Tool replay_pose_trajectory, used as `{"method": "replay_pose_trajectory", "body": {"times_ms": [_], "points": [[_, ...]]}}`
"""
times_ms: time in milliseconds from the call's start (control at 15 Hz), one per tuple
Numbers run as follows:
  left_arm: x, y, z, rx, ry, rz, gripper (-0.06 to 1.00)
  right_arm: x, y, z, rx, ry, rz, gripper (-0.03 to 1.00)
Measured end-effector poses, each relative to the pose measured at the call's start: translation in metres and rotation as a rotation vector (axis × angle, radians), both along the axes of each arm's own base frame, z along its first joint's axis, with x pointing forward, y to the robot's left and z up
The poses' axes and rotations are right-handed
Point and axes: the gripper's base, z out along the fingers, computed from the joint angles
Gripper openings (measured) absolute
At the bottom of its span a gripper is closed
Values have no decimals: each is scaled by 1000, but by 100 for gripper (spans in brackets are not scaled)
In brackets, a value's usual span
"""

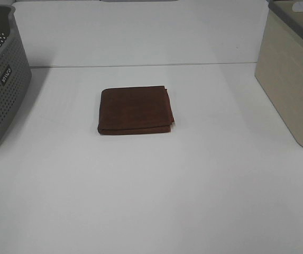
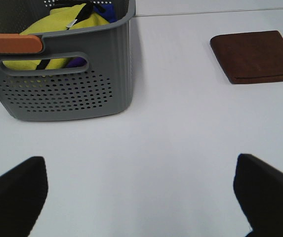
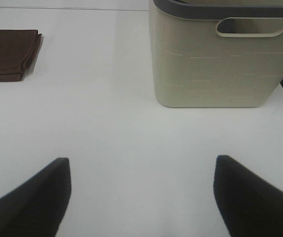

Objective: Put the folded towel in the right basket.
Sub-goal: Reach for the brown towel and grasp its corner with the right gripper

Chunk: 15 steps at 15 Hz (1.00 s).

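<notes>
A folded brown towel (image 1: 135, 110) lies flat on the white table in the middle of the exterior view. It also shows in the left wrist view (image 2: 256, 56) and the right wrist view (image 3: 9, 54). The right basket (image 1: 294, 74) is beige with a grey rim and stands at the right edge; the right wrist view (image 3: 215, 54) shows its side and handle hole. Neither arm shows in the exterior view. The left gripper (image 2: 141, 197) is open and empty above bare table. The right gripper (image 3: 141, 197) is open and empty, short of the basket.
A grey perforated basket (image 1: 0, 79) stands at the left edge; the left wrist view (image 2: 67, 84) shows yellow and blue cloth (image 2: 62, 24) inside it. A white wall (image 1: 140, 32) runs behind the table.
</notes>
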Motion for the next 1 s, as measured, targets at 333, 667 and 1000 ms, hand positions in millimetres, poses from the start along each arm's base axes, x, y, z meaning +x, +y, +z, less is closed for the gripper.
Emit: {"method": "replay_pose_trajectory", "body": {"times_ms": [333, 667, 1000], "points": [[0, 0, 0, 0, 0, 0, 97, 0, 0, 0, 0, 0, 0, 76], [0, 0, 0, 0, 0, 0, 97, 0, 0, 0, 0, 0, 0, 76], [0, 0, 0, 0, 0, 0, 97, 0, 0, 0, 0, 0, 0, 76]]}}
